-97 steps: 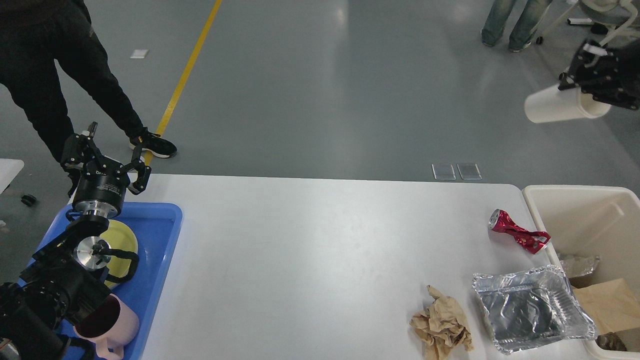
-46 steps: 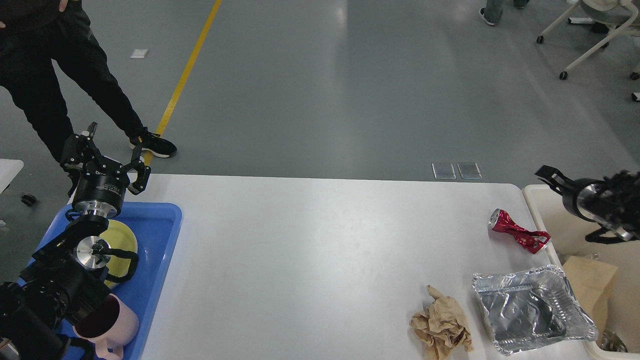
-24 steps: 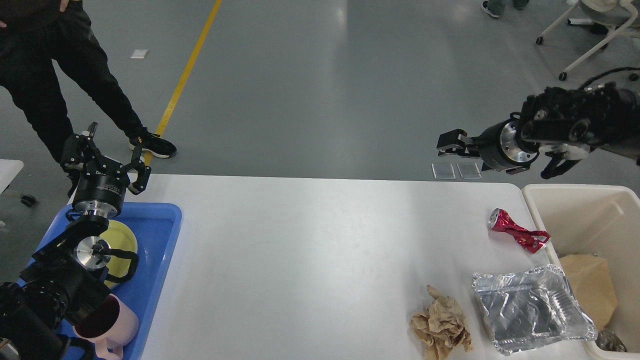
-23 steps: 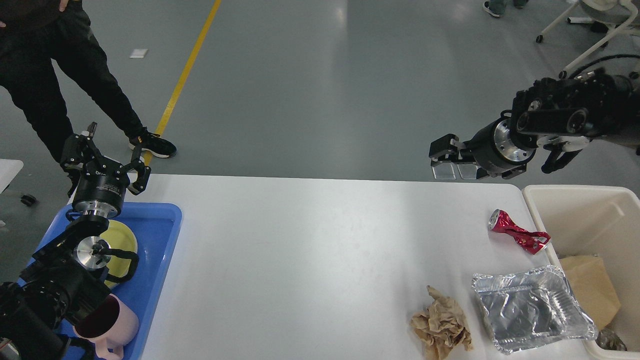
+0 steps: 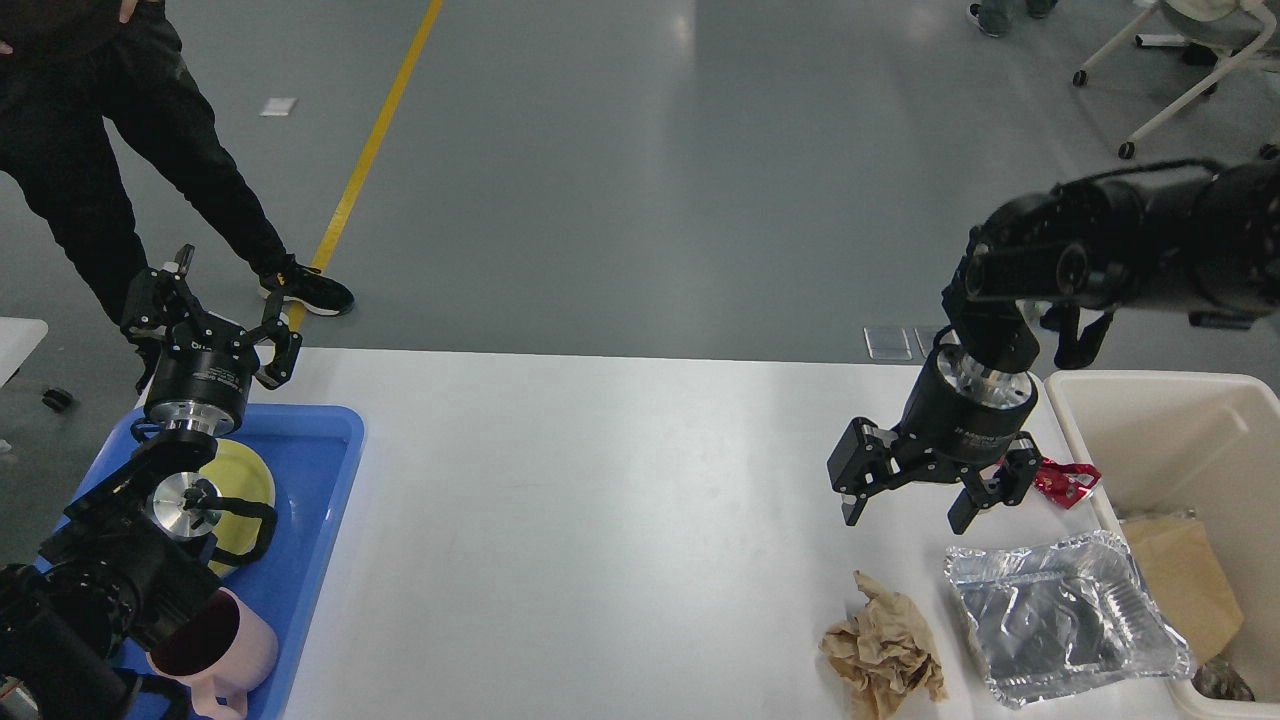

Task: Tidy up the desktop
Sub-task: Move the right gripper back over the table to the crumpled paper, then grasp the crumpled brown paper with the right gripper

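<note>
Step in hand: likely pickup of litter at the right end of the desktop (image 5: 620, 520); the crumpled brown paper (image 5: 884, 650), foil tray (image 5: 1065, 618) and crushed red can (image 5: 1062, 482) all lie near the cream bin (image 5: 1165, 420).
Technique: lower vertically, straddle one item, close only when centred; the paper will compress, the foil will buckle.
Right gripper (image 5: 908, 508): points down, fingers spread wide and empty, above the tabletop between can and paper.
Left gripper (image 5: 212, 310): raised over the blue tray (image 5: 320, 480), fingers apart, holding nothing.
</note>
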